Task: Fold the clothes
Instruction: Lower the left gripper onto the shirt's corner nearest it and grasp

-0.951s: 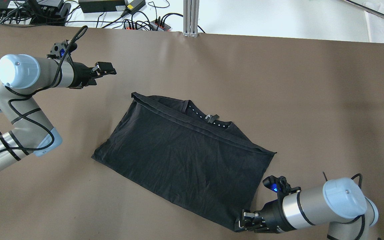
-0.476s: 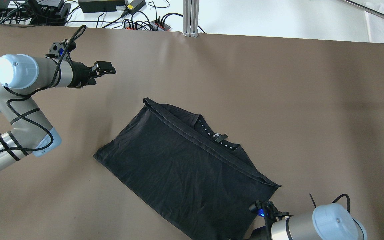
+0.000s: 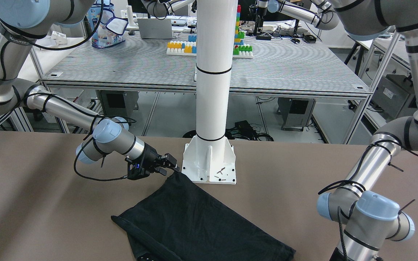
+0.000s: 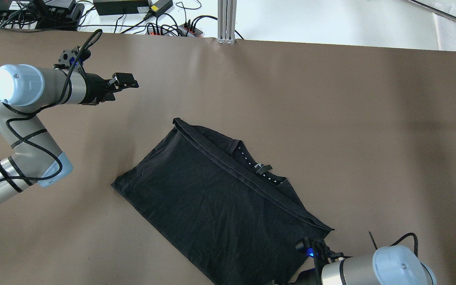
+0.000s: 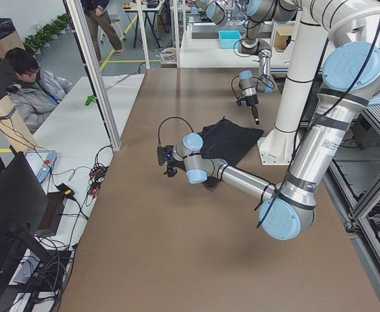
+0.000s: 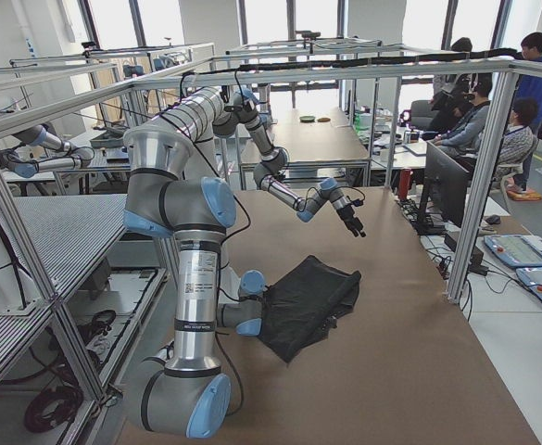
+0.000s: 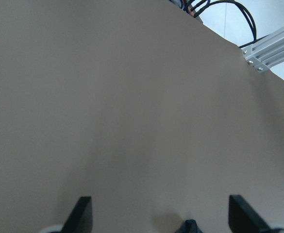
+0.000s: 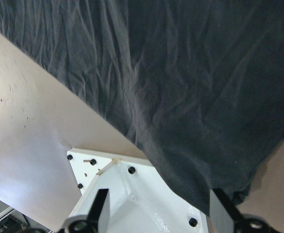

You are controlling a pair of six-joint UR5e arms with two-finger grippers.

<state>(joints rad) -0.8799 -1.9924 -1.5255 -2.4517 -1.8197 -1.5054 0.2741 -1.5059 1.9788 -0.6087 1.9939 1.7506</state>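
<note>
Overhead: black garment (image 4: 220, 202) lies folded and slanted at lower centre of the table (image 4: 350, 118). There the right gripper (image 3: 169, 166) is cut off at the bottom edge; the front view shows it at the garment's top corner, beside the base plate (image 3: 209, 163). Right wrist view: fingers (image 8: 103, 206) apart, cloth corner draped over the plate next to one finger, contact unclear. The left gripper (image 4: 127, 82) is upper left in overhead, well apart from the cloth; its wrist view shows fingers (image 7: 81, 213) spread over bare table.

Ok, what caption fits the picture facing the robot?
Right gripper at a corner of the black garment, beside the white pillar's base plate.
</note>
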